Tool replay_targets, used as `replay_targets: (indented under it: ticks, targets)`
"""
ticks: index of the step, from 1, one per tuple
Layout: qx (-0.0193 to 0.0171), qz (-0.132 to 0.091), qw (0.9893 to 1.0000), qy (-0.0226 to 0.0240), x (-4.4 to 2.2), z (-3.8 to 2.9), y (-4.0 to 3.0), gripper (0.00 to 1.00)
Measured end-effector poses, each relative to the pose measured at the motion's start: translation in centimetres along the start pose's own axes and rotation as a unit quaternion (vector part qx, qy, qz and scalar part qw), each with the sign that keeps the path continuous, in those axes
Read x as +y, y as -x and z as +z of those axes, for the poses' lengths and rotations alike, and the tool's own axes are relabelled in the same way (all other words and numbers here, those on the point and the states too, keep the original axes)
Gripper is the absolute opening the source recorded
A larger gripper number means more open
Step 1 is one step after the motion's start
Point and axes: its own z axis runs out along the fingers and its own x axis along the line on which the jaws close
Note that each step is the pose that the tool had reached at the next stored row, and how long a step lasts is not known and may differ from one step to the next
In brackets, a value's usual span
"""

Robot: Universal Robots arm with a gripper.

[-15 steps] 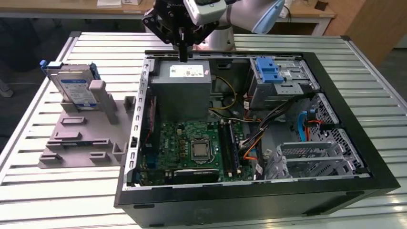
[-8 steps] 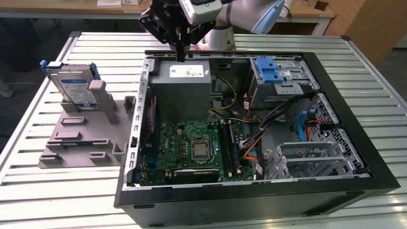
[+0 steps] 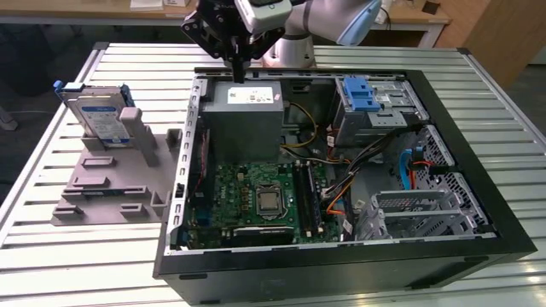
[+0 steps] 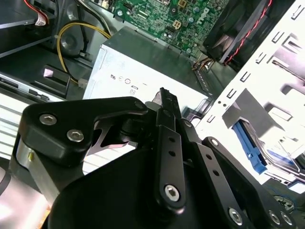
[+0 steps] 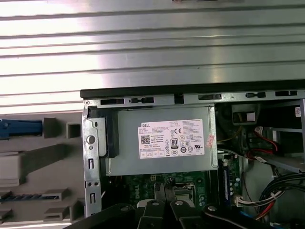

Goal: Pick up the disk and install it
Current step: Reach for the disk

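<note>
Hovering over the power supply (image 3: 247, 109), the gripper (image 3: 238, 73) shows jaws together, empty; the disk (image 3: 101, 120) stands in its grey holder (image 3: 111, 185) on the table (image 3: 51, 256), not yet picked up.

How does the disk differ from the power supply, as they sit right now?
The disk stands on edge in a grey holder outside the case; the power supply lies flat inside it. The disk is much smaller than the power supply. The disk has a blue frame; the power supply has none. Both are grey boxes with a label.
</note>
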Motion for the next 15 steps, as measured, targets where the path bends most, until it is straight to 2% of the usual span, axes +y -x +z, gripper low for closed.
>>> replay_targets:
  ticks: [15]
  targets:
    - [0.0000,0.000,1.0000,0.0000,-0.04,0.00,-0.63,0.11]
